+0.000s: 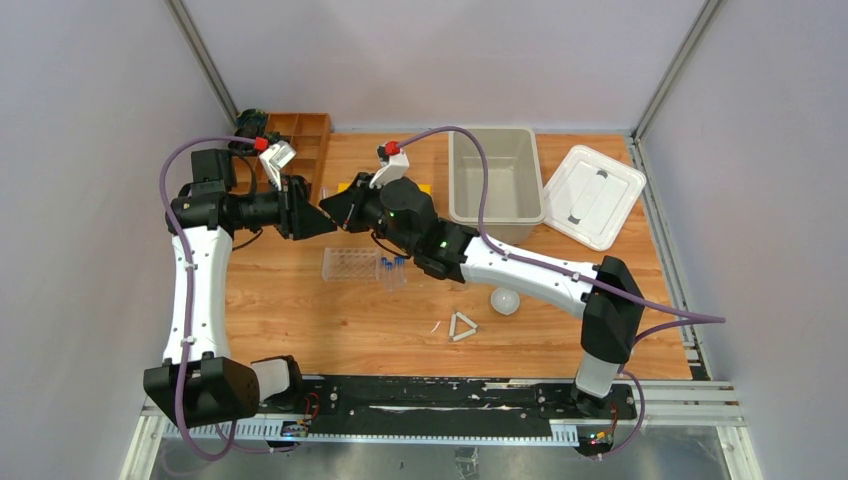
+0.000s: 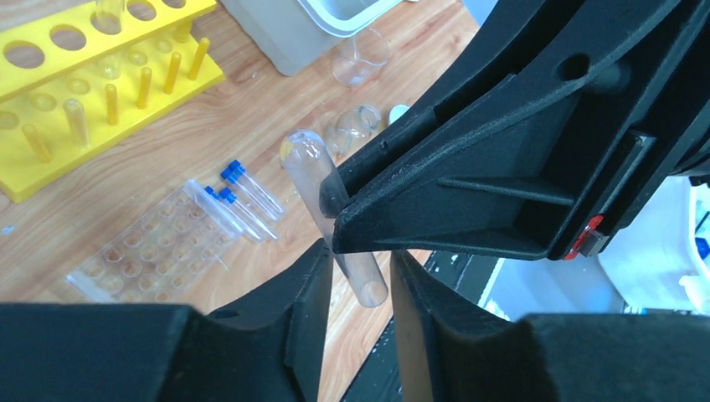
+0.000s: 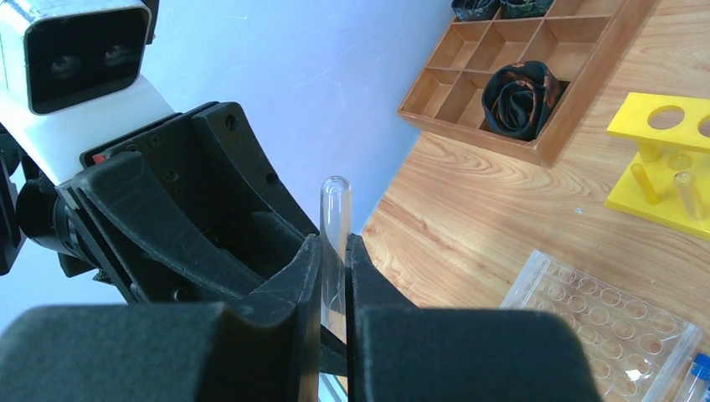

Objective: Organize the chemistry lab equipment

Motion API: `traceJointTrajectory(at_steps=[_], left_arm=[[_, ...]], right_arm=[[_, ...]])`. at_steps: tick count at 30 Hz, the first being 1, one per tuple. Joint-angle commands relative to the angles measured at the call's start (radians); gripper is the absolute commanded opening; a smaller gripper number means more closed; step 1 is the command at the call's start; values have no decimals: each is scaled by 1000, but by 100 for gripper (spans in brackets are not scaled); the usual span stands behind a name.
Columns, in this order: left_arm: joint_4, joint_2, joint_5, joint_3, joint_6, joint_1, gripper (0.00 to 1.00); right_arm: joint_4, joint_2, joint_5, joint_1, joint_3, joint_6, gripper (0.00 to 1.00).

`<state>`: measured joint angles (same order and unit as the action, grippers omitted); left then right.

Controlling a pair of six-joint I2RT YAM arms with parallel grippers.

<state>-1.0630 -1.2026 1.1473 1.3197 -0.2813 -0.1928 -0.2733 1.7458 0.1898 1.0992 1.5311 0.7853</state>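
A: Your right gripper [image 3: 333, 248] is clenched on a clear test tube [image 3: 336, 197], held in the air above the wooden table [image 1: 330, 320]. In its own wrist view the tube stands upright between the two fingers. The rounded end is at 12 o'clock and the lower part is hidden inside the jaws.

B: Your left wrist view shows the same tube slanting, with the rounded end at 11 o'clock and the open mouth at 5 o'clock. Your right gripper pinches it about mid-length. Your left gripper [image 2: 360, 258] stands around the open end, one finger at 9 o'clock of the mouth and the other at 3 o'clock.

A: Is your left gripper pressing on it?

B: You cannot tell. The gap is narrow and the tube lies close to the 9 o'clock finger, but contact is not clear.

A: Seen from overhead, your two grippers meet nose to nose toward 10 o'clock of the table. The clear plastic tube rack [image 1: 350, 262] lies on the wood at 5 o'clock from that meeting point. The small tubes with blue caps [image 1: 392, 268] lie at 4 o'clock, just beside the rack.
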Motion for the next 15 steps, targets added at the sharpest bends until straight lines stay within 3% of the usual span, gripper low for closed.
traceJointTrajectory(at_steps=[1,4,10,15], left_arm=[[-6,-3,30,0,-3,6,30],[-6,-8,17,-3,-5,6,21],[-5,2,-3,-2,-20,6,15],[-5,26,-28,-11,-62,8,15]], right_arm=[[-70,-2,19,14,-14,10,0],[-75,-9,25,14,-23,2,1],[24,-19,39,-3,8,-19,41],[263,8,-46,-54,144,-33,47]])
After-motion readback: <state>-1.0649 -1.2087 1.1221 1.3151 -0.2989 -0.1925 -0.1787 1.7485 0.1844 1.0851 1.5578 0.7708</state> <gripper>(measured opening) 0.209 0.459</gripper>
